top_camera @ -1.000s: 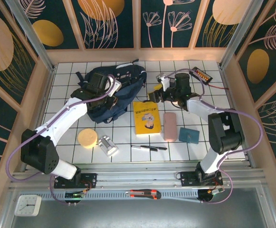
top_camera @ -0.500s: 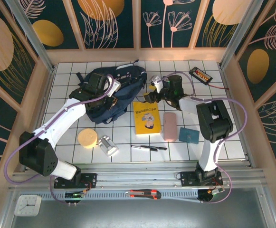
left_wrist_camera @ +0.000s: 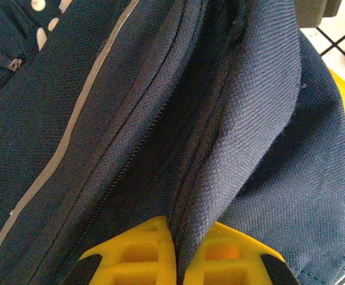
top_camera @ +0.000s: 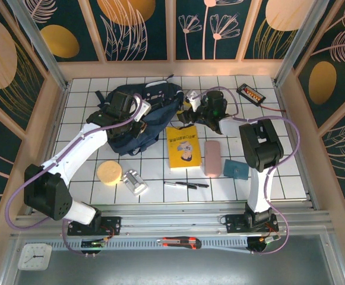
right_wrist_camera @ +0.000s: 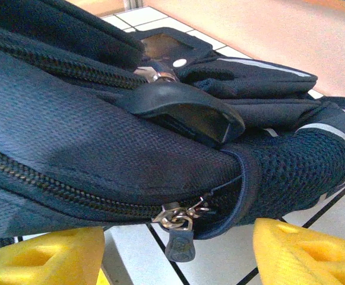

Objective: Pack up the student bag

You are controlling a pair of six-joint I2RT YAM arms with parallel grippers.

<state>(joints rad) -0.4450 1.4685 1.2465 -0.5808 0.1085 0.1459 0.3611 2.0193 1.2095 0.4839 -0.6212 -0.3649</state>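
Right gripper [top_camera: 188,114] nearer the student bag [top_camera: 163,107] (jaws seemingly apart).

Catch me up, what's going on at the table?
Both arms are at the student bag. The left gripper is shut on a fold of its fabric beside a zipper. The right gripper is open at the bag's end, a zipper pull hanging between its fingers, not gripped. The yellow book, pink case and pen lie unpacked beside it.
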